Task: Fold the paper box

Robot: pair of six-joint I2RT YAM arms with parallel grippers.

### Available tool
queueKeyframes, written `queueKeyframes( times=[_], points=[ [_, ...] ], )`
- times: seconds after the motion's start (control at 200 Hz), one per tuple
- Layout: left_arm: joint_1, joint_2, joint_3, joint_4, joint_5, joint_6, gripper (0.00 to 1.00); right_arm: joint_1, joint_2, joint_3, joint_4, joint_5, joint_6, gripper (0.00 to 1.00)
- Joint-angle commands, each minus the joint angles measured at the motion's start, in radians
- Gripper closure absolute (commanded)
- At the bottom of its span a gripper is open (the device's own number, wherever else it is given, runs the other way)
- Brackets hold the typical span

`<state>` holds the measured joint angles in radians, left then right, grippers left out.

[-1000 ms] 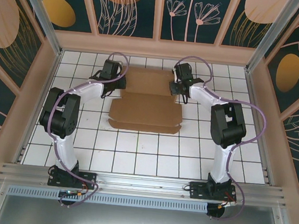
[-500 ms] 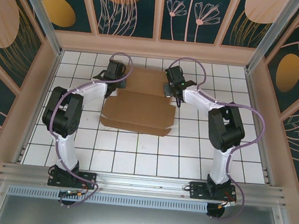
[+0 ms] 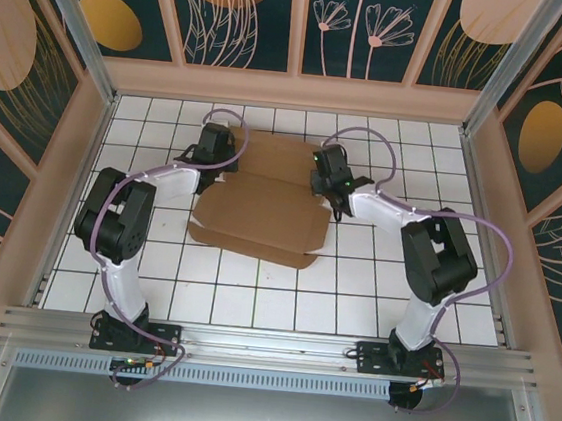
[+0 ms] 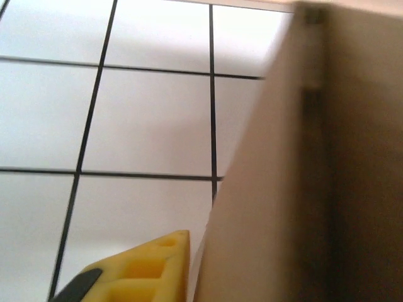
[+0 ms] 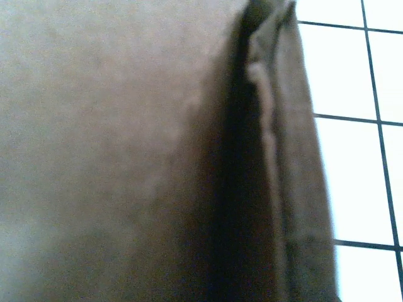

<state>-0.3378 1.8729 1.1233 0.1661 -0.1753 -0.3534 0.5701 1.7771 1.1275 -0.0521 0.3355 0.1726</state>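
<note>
The paper box (image 3: 258,218) lay on the white tiled table (image 3: 251,303) in the far middle of the floor, between the two arms. It was a plain brown cardboard piece, wider than it was deep, and its near edge ran slightly askew to the grid lines. From above, one panel reached back toward the rear wall, and a lower layer showed as a thin strip along the front. The left gripper (image 3: 212,155) sat at the box's far left corner, and the right gripper (image 3: 327,179) sat over its far right edge, so the two bracketed the cardboard from either side. In the left wrist view, one yellow finger (image 4: 146,269) poked up just beside a raised cardboard edge (image 4: 296,189), with the tiles (image 4: 145,119) bright behind it. Its partner was hidden, so I could not tell whether that hand was spread or pinching. The right wrist view was pressed up close to the cardboard (image 5: 119,151), a blurred brown face with a dark fold line and a doubled edge, and tiles (image 5: 362,75) showed past it on the right. The right hand's fingers were pressed together (whether they had cardboard between them could not be made out).
</note>
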Motion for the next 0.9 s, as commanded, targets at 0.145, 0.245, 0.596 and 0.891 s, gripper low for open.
queueKeyframes(
  times=[0.145, 0.245, 0.596, 0.891],
  points=[
    [0.025, -0.080, -0.144, 0.135, 0.092, -0.061, 0.66, -0.006, -0.104, -0.158, 0.350, 0.117, -0.047, 1.00],
    [0.026, -0.111, -0.167, 0.141, 0.125, -0.073, 0.63, -0.006, -0.104, -0.179, 0.386, 0.144, -0.063, 1.00],
    [0.026, -0.230, -0.288, 0.149, 0.157, -0.148, 0.50, -0.009, -0.071, -0.178, 0.395, 0.134, -0.084, 1.00],
    [0.026, -0.186, -0.207, 0.098, 0.169, -0.115, 0.47, -0.015, -0.053, -0.169, 0.363, 0.083, -0.076, 1.00]
  ],
)
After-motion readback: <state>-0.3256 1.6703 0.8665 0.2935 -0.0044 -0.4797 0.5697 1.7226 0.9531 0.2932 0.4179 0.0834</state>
